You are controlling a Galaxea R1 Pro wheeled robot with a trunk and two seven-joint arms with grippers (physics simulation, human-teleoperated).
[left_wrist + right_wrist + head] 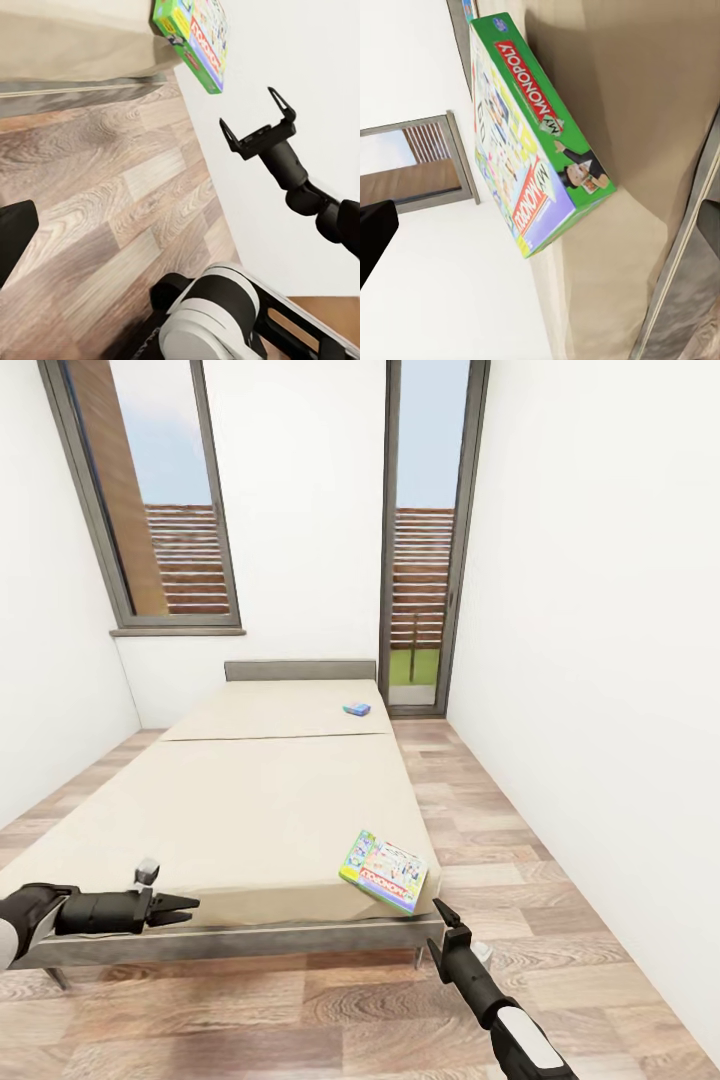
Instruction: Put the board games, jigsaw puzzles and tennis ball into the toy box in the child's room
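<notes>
While a board game (pixel 385 871) lies at the bed's (pixel 230 800) near corner, the right gripper (pixel 447 927) just before it gapes empty; left gripper (pixel 175 909) wide open, empty

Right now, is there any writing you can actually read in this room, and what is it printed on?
"MONOPOLY" reads on the green side of the board game box lying at the near right corner of the bed.
"MONOPOLY" reads again on the red band across the box's cover.
The small print and pictures on the cover are too blurred to read.
The little blue box farther up the bed is too small to read.
</notes>
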